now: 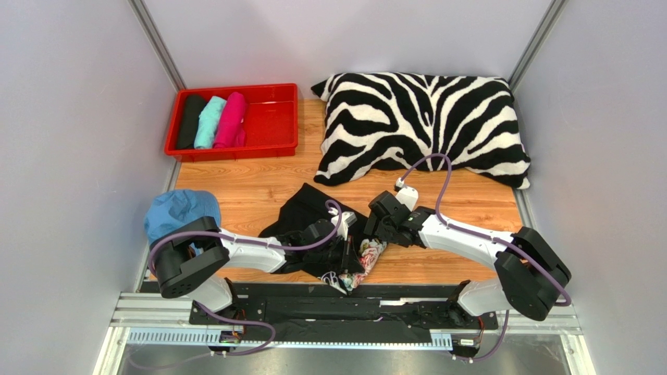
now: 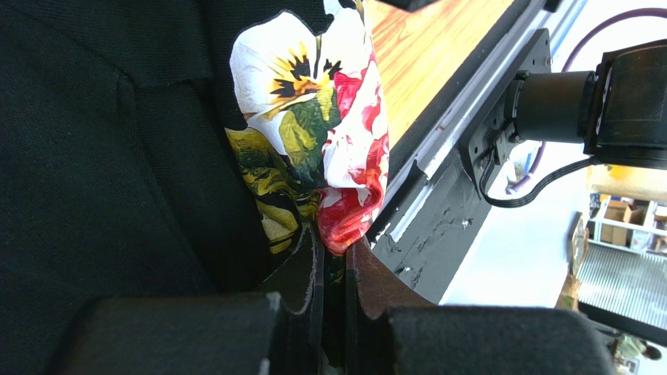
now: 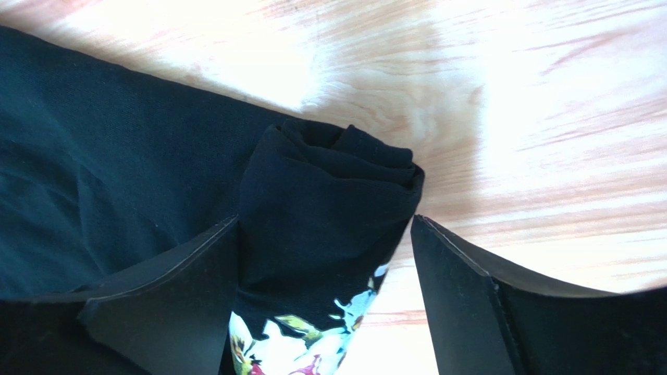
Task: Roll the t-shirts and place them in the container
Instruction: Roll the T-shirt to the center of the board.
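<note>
Low in the centre of the top view, the left end effector [image 2: 333,251] is clenched on the flowered edge of the black t-shirt [image 1: 301,212], its fingers pinching the floral print [image 2: 329,133] close to the tabletop's [image 1: 250,187] near edge. Just to its right, the right end effector [image 3: 325,228] is released, jaws spread to either side of the shirt's rolled end [image 3: 333,195]. A blue cap [image 1: 180,212] lies at the left by the left arm. Farther back, in the upper left, a red tray [image 1: 270,117] holds a black roll [image 1: 189,121], a teal roll [image 1: 209,121] and a pink roll [image 1: 232,119] side by side. A zebra pillow [image 1: 423,125] fills the upper right.
</note>
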Controlling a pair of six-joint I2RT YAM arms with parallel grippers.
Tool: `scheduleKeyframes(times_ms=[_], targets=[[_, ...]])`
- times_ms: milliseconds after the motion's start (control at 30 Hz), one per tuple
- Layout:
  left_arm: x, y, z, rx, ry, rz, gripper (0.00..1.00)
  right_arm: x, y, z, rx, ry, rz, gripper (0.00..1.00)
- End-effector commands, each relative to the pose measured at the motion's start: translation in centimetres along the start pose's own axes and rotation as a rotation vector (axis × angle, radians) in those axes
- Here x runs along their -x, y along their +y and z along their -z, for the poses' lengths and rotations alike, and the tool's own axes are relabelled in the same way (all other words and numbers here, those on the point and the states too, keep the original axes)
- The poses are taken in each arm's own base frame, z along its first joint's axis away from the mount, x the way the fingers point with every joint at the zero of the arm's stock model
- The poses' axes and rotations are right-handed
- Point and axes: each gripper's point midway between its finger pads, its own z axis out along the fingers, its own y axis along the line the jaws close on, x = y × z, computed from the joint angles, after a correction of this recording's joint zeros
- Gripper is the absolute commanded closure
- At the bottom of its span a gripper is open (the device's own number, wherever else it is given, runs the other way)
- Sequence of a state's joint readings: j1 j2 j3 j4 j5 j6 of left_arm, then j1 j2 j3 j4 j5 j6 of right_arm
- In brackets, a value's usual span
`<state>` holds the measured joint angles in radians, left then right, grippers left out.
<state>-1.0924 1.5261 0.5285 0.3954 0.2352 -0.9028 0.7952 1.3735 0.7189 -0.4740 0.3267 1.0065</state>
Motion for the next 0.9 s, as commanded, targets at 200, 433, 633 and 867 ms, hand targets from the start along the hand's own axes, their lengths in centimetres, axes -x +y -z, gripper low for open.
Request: scheduleKeyframes(times_ms=[200, 433, 633, 867], targets=[[-0.5, -0.8, -0.2, -0.046, 0.03, 0.012, 0.98, 0.3, -0.6, 0.2, -0.003, -0.016, 0.009, 0.16], [-1.0, -0.8, -0.4, -0.067, 0.052, -0.009, 0.98, 0.5, -0.4, -0.9, -0.077, 0.004, -0.004, 0.37], [-1.2, -0.8, -0.3, -0.082, 0.044, -0.054, 0.96, 0.7, -1.9, -0.5, -0.242, 0.055, 0.069, 1.0], [0.8, -1.6, 1.0, 0.018, -0.064, -0.2, 0.63, -0.3, -4.1, -0.2, -0.363, 0.109, 0.094, 1.0]])
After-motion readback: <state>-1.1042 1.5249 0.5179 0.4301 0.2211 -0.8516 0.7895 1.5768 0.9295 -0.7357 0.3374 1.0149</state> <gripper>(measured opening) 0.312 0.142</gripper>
